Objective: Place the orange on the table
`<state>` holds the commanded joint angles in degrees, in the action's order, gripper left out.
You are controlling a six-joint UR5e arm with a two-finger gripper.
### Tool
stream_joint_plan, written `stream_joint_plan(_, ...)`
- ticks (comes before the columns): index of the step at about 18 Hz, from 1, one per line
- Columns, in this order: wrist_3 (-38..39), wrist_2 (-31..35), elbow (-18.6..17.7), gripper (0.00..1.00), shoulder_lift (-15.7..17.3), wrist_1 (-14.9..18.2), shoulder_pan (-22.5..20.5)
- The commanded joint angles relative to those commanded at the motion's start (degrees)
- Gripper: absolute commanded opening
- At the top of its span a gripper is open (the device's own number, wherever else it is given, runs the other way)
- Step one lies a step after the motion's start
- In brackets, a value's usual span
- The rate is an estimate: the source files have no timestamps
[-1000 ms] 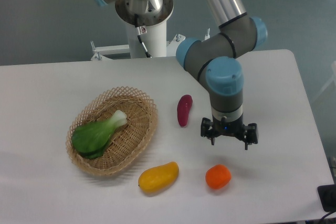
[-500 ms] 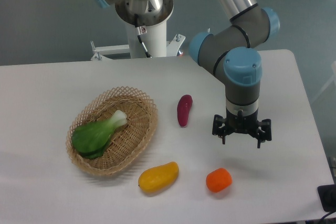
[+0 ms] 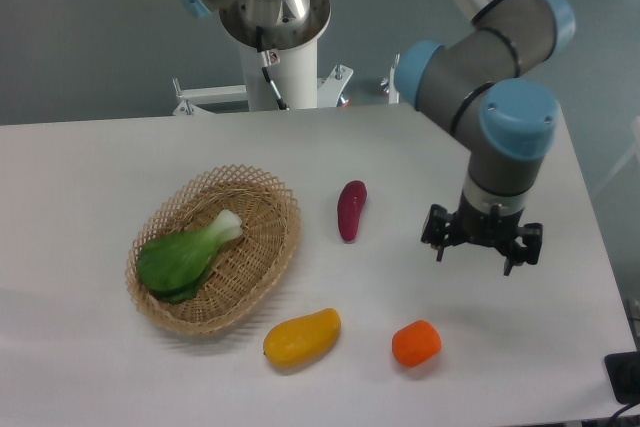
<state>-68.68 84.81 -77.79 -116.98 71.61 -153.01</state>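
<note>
Bright, even overhead light — the table (image 3: 120,162) glows white without glare. Shadows stay soft and short. Focus is sharp throughout.

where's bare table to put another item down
Bare stretches of the table: the whole left end beyond the basket, the back strip behind the basket and sweet potato, and the right edge past the gripper. It is crowded along the front, around the yellow fruit and orange.

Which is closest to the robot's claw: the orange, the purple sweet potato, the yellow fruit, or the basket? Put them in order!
From the gripper:
1. The orange, just below and left.
2. The sweet potato, to its left.
3. The yellow fruit, lower left.
4. The basket, far left.
</note>
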Motion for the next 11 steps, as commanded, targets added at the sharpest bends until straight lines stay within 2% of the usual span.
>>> stream_joint_plan(3, -4.1, 0.3, -0.6, 1.00, 0.4, -0.3, -0.1)
stream_joint_plan(11, -4.0, 0.4, -0.8, 1.00, 0.5, -0.9, 0.0)
